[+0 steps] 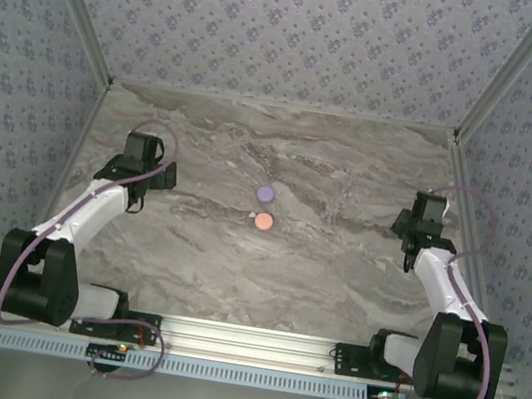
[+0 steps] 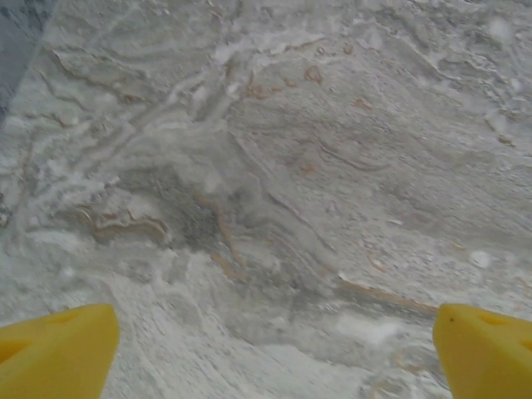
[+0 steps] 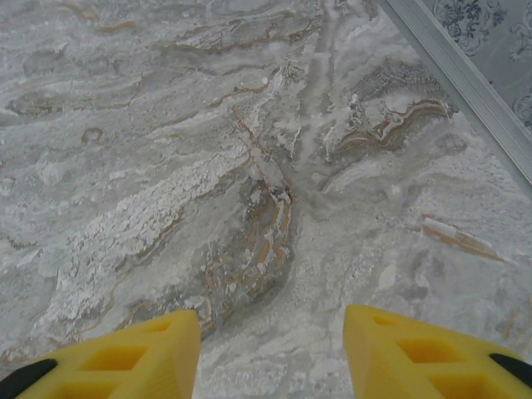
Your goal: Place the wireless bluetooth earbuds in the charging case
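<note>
Marble bench (image 1: 336, 271), bare under both claws. Left arm (image 1: 93, 208) at bench's left side, right arm (image 1: 446, 279) at right side. Left claw (image 2: 274, 349) wide open, empty. Right claw (image 3: 270, 349) open, empty, near side rail (image 3: 465, 91). Lilac round case (image 1: 265, 193) mid-bench, orange-pink round case (image 1: 263, 221) just in front, both well apart from claws. Earbuds too small to make out.

My table (image 1: 187, 248) is a grey marble-patterned slab with brownish veins. Near its middle I see a lilac disc (image 1: 265, 193) lying flat on the far side and an orange-pink disc (image 1: 263, 221) just nearer, the two slightly apart. A tiny white speck (image 1: 251, 214) sits just left of the nearer one.
</note>
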